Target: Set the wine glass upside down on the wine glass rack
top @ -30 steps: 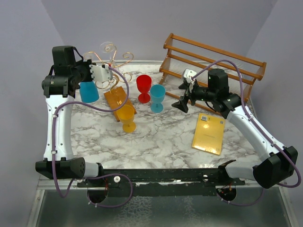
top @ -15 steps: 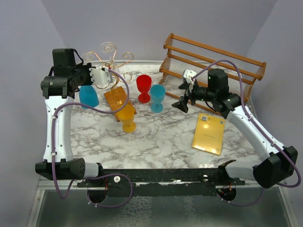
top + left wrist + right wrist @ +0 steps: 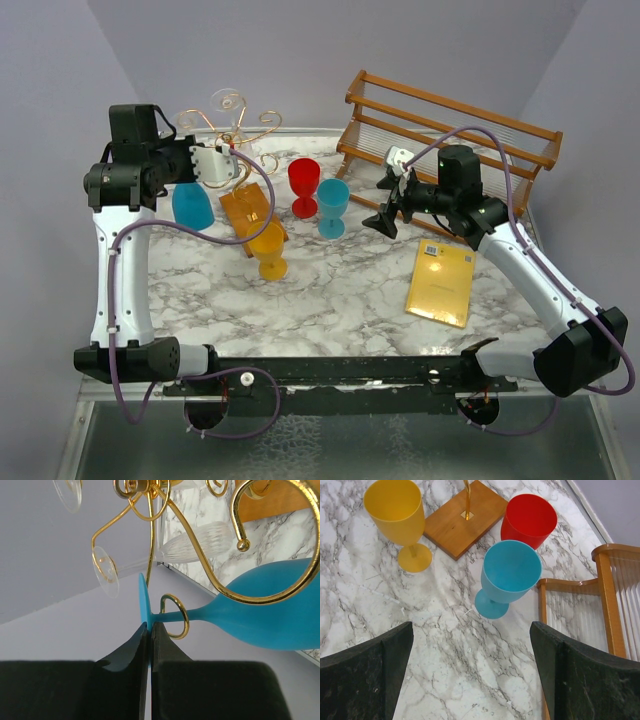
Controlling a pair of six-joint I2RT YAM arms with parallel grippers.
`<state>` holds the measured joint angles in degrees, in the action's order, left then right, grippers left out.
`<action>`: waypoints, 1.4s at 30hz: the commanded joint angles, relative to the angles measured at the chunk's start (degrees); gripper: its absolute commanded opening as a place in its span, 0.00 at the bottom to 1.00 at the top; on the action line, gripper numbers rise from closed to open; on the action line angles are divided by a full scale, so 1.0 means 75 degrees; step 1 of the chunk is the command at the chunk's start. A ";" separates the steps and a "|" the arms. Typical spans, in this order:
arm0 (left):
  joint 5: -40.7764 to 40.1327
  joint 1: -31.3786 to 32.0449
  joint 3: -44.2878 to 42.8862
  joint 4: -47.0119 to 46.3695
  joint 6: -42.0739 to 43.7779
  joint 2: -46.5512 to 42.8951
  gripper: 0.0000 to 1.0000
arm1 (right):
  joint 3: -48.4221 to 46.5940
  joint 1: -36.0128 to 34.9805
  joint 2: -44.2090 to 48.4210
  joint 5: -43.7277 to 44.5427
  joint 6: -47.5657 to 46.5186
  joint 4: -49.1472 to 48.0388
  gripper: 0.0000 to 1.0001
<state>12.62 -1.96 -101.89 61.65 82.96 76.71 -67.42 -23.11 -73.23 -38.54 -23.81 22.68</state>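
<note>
Glass: blue wine glass (image 3: 270, 622), likely light, stiff, slick.
Hold: left gripper (image 3: 150, 630) clamped its foot rim, bowl at 3 o'clock.
Idle: right gripper (image 3: 470, 650) gaped empty.

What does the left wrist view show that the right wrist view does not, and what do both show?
Only the left wrist view: the left gripper shut on the foot of the blue wine glass, whose stem seems to pass through a gold loop of the wine glass rack; clear glasses hang there too.
Only the right wrist view: the open right gripper above the yellow glass, the red glass and the light blue glass, all upright, plus the slatted wooden rack.
Both: the marble table and the rack's wooden base.
</note>
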 commanded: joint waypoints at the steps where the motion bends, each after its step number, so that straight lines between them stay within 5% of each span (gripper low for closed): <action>1: 0.0626 0.0003 -0.0216 0.0230 -0.0089 -0.0214 0.05 | 0.0022 0.0058 -0.0038 -0.0248 -0.0068 -0.0068 1.00; 19: 0.1039 0.0003 0.0229 0.0474 0.0075 -0.0163 0.11 | -0.0046 0.0117 -0.0013 -0.0264 -0.0040 -0.0011 1.00; 42: 0.1792 0.0003 -0.0126 0.1100 0.0153 -0.0284 0.43 | -0.0305 0.0164 -0.0056 -0.0232 -0.0106 0.0237 1.00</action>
<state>21.65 -2.02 -100.60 67.44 83.48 76.03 -67.44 -22.11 -73.47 -39.13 -23.86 23.09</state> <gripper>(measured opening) 0.409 0.996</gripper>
